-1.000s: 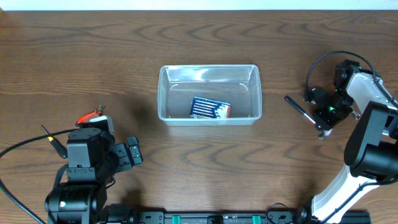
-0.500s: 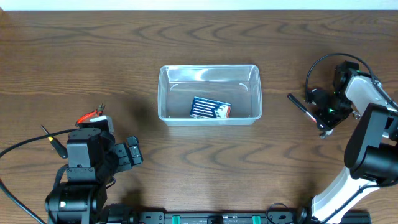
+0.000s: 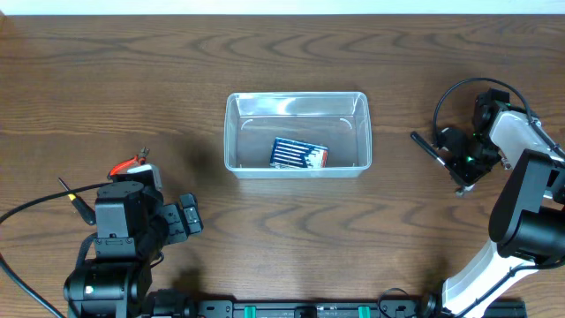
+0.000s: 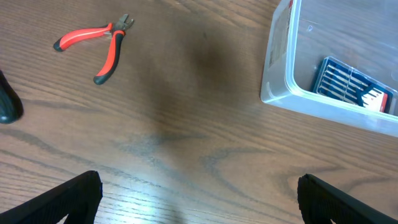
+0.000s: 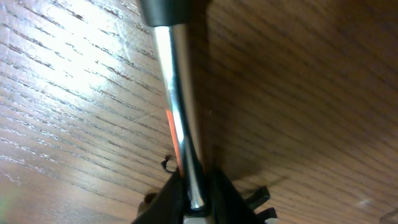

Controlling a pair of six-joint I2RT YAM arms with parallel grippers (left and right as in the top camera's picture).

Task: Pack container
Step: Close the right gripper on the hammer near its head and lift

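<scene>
The tabletop (image 3: pixel 291 44) was dark wood grain, and the container (image 3: pixel 296 106) sat at its middle, upright and open-topped, well apart from both my arms. I judged it light and fairly stiff, though its thin clear walls would likely flex if squeezed and looked slick. The rolled rim seemed the best place to hold it, one finger inside and one outside a long wall. For packing it could probably stay where it stood.

My left pincer (image 4: pixel 202 199) hung spread wide over bare wood near the container's corner, holding nothing. Inside the container, toward the near wall, lay the blue case (image 3: pixel 298 154), flat on the floor. The red pliers (image 4: pixel 99 43) lay on the wood to the left, not yet packed.

My right pincer (image 5: pixel 196 196) was closed tight on the bright metal shaft of a tool (image 3: pixel 425 147). Its black handle pointed toward the container (a screwdriver, I guessed). The tool sat right of the container and not yet over it. I could not tell whether it was clear of the wood.

Compared with a second before, the handle's end had drifted slightly farther from me and a little away from the container. The wrist had shifted with it. Container, case, pliers and left arm had not moved.
</scene>
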